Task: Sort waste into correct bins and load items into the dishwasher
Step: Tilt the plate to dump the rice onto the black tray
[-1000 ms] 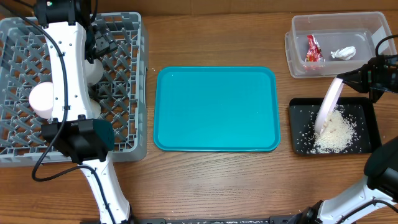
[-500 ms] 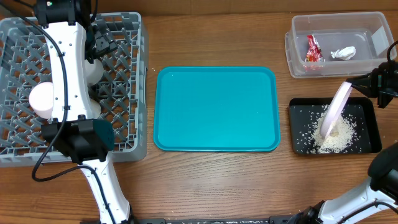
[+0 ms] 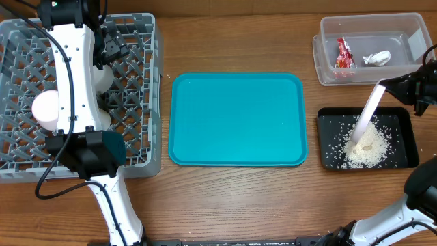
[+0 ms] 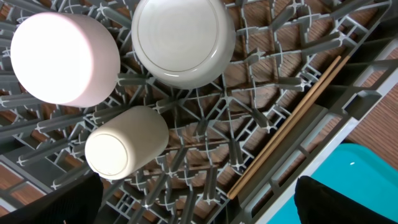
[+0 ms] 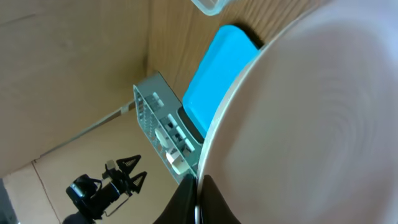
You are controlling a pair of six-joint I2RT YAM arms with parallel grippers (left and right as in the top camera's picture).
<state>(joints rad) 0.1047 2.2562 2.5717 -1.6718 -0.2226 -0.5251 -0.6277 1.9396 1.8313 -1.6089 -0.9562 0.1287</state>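
Note:
My right gripper [image 3: 392, 87] is shut on the rim of the large white plate [image 3: 367, 113], held on edge and steeply tilted over the black tray [image 3: 326, 130], where a heap of white rice scraps [image 3: 369, 147] lies. In the right wrist view the plate [image 5: 311, 118] fills the right half of the frame, pinched between the fingers [image 5: 198, 198]. The clear tub [image 3: 328, 72] holds the red wrapper [image 3: 343, 53] and the white tissue [image 3: 376, 59]. My left gripper [image 4: 196, 199] hangs open over the grey dish rack [image 3: 147, 160], which holds two bowls [image 4: 183, 40] [image 4: 65, 57], a cup [image 4: 124, 142] and chopsticks [image 4: 292, 121].
The teal tray [image 3: 236, 119] lies between the rack and the bins. The left arm [image 3: 72, 82] stretches across the rack. Stray rice grains lie scattered in the black tray around the heap.
The plate has tipped steeper, nearly on edge over the black tray, and shifted slightly right. The left arm has not moved.

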